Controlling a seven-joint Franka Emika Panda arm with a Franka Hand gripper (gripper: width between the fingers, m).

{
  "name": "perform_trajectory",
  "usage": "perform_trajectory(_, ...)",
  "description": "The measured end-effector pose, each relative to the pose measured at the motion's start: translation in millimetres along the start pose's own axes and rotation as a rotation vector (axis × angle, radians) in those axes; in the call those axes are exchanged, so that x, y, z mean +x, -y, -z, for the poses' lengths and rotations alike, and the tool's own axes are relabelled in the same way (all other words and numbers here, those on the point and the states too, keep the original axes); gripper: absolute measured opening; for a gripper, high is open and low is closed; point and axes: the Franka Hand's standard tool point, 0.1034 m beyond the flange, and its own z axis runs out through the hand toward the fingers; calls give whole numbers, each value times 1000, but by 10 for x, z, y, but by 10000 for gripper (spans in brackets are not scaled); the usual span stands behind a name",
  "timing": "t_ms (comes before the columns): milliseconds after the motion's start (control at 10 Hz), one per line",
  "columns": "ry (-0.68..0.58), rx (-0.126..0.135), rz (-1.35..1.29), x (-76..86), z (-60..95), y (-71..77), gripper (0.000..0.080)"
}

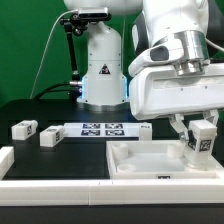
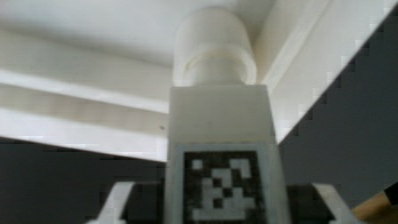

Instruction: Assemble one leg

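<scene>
Exterior view first: going from its left, we count two loose legs lying on the black table [image 1: 60, 155], one [image 1: 24, 128] near the left edge and another [image 1: 48, 138] just beside it, apart from each other. Next comes the marker board [image 1: 103, 129], lying flat with its printed tags facing up. Further right sits the wide white tray-like piece [image 1: 135, 160], with a raised rim and a recessed floor; nothing loose lies in it that we can see. A low white rail [image 1: 60, 187] runs along the front of the table.

At the right, we see the gripper [image 1: 203, 137] hanging over the tray's right side, its fingers [image 1: 180, 128] set narrowly apart and clamped on a third leg [image 1: 205, 140], whose tag faces the camera. That makes three legs in all. The held leg stands roughly upright above the tray's near right corner; whether it touches the tray we cannot tell.

Wrist view shows the same held leg [image 2: 221, 150] close up, tagged face below and a rounded peg at its far end, pointing toward an inner corner of the tray [image 2: 89, 90].
</scene>
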Motion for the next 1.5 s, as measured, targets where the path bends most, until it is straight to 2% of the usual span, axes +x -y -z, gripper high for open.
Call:
perform_trajectory(300,-58,-20,3,-140,3,22,291)
perform_trajectory(400,-58,-20,2,-115,7,15,291)
perform_trajectory(500,-58,-20,2,-119,5,15,398)
perform_trajectory(600,-57,-20,2,-121,4,15,544)
perform_trajectory(700,-57,-20,2,-122,3,15,544)
perform_trajectory(800,-57,-20,2,-122,3,15,630)
perform_trajectory(1300,-52,-18,3,-115,16,23,649)
perform_trajectory(1500,-40,-13,16,-23,205,54,649)
